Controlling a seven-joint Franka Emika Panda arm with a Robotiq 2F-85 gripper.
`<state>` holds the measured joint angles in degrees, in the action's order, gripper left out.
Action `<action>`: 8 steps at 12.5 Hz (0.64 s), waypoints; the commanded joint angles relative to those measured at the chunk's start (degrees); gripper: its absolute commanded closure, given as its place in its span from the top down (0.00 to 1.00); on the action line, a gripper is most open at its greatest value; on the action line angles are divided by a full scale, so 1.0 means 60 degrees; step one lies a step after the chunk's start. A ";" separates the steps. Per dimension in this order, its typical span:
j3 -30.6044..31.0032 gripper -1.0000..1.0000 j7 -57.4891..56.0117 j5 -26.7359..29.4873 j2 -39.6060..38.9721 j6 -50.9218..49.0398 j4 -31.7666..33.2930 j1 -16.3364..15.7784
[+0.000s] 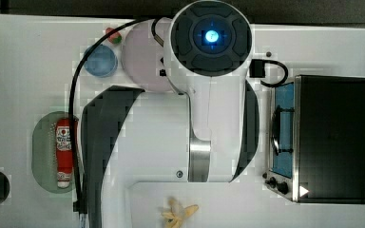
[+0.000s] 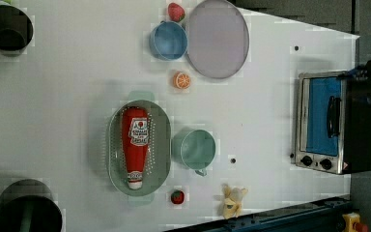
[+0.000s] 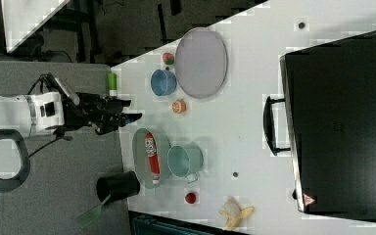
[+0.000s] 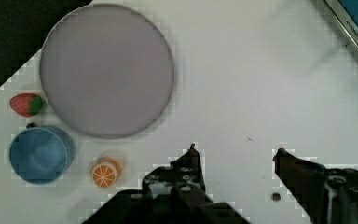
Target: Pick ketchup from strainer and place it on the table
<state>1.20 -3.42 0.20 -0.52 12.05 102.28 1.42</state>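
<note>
Pincer [image 4: 235, 151] is wide apart right now, 2 dark fingers [image 4: 189, 163] with a clear stretch of bare white table [image 4: 242, 70] between them, nothing pinched, nothing touched. It hangs above the tabletop, and in the wrist view you can see the lilac plate [image 4: 107, 70], the blue cup [image 4: 39, 154], a strawberry [image 4: 25, 104] and the orange slice [image 4: 105, 172] lying beneath it.

Over in the right view the gripper sits at the end of the white arm [image 3: 19, 115], high over the table at the right view's left, tips aimed straight down, well apart from the strainer.

And the ketchup [image 2: 135, 145]? Lying flat inside the pale green strainer, red body along the basket's length, white cap toward the left view's bottom. The label faces up. Just beside the strainer, on the left view's right, stands the teal cup [image 2: 195, 149]. A second strawberry [image 2: 177, 196] sits near the strainer's lower end, a peeled banana [image 2: 233, 200] further along. The toaster oven [image 2: 331, 123] stands at the left view's far right, well apart from the bottle.

In the top view the arm's bulk covers much of the table, with the ketchup showing in its strainer on the top view's left.
</note>
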 commanded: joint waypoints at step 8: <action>0.2212 1.00 0.0736 0.0301 0.2168 -0.1071 0.1025 0.0474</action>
<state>11.51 -1.99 1.55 16.17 6.42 106.09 6.72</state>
